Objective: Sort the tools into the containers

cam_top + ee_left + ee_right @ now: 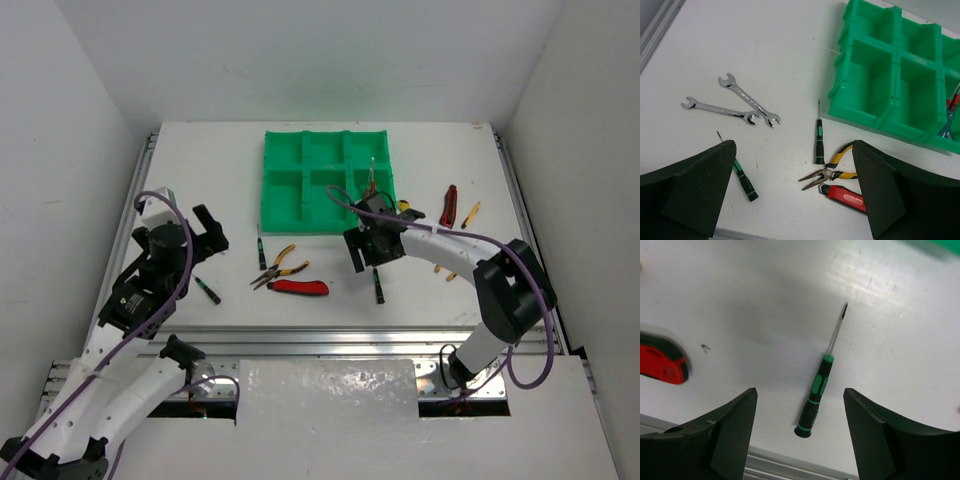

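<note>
The right gripper (366,257) hangs open over the table (200,160), just near of the green tray (284,180). In its wrist view, a green-handled screwdriver (815,395) lies flat between its spread fingers (735,435), with the handle end towards the camera and the tip pointing away; whether the fingers touch the table cannot be told. A red knife (662,362) lies off to the left of it. The left gripper (212,232) is also open and holds nothing. It sits above the left part of the table, well apart from the tray. Its wrist view shows two silver wrenches (720,108) lying close together, their near ends almost touching. A second screwdriver (819,135) points at the tray's near left corner, and a third screwdriver (742,177) lies by the left finger. Yellow-handled pliers (832,170) rest just beside the red knife. A few thin tools (372,180) already stand tilted in the tray's near right compartment, and the other compartments in view look bare. More tools (449,205) lie on the table right of the tray.
</note>
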Tool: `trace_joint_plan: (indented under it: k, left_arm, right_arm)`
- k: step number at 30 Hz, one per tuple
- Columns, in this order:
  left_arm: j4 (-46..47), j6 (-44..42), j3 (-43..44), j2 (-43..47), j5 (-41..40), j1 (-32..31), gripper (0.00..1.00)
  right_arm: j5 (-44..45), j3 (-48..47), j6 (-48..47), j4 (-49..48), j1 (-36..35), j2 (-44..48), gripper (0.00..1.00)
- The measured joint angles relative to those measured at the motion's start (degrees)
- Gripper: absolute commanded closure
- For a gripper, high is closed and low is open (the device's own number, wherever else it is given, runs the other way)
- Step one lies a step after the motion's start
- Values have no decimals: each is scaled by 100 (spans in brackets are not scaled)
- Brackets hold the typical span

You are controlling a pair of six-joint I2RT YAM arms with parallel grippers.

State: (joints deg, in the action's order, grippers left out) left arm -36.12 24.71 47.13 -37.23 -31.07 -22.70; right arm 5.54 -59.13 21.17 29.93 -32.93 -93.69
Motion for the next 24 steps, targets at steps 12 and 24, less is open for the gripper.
trace_joint_plan:
  k: [12,24]
  left_arm:
    - [22,-33,-35,-199,267,0,0]
    - [46,-63,-35,-188,374,0,0]
  right_arm:
    - [173,763,546,35,-146,39,52]
    - [7,793,629,-118,-144,-363,96]
